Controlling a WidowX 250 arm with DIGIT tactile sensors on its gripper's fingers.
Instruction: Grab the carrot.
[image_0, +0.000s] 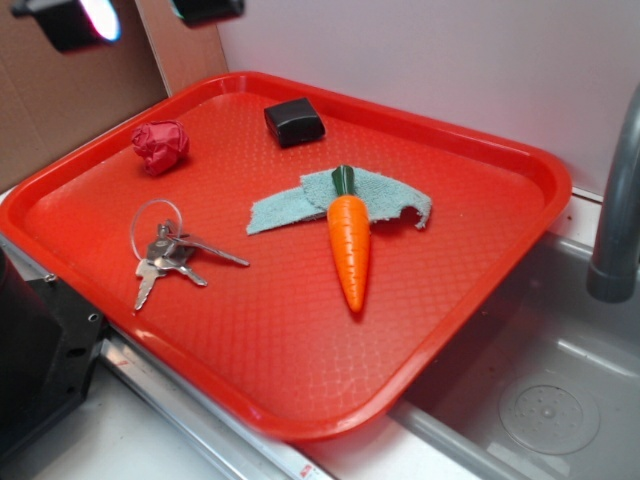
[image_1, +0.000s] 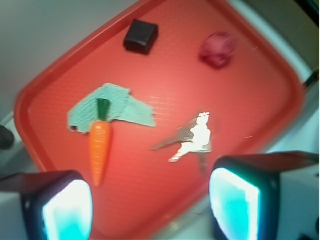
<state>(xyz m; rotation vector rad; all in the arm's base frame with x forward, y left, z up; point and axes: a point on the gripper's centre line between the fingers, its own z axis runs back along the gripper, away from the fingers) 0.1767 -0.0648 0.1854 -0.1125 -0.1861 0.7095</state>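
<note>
The orange carrot (image_0: 349, 248) lies on the red tray (image_0: 280, 340), its green stem resting on a pale blue-green cloth (image_0: 300, 200) and its tip pointing to the tray's front. In the wrist view the carrot (image_1: 99, 150) sits left of centre, ahead of my left fingertip (image_1: 65, 210). My gripper (image_1: 150, 212) hangs high above the tray, open, with nothing between its fingers. In the exterior view only the finger ends of the gripper (image_0: 140, 12) show at the top left, far from the carrot.
A crumpled red paper ball (image_0: 160, 146), a small black box (image_0: 294, 121) and a bunch of keys on a ring (image_0: 170, 255) also lie on the tray. A grey sink (image_0: 540, 390) with a faucet post (image_0: 618, 220) is to the right.
</note>
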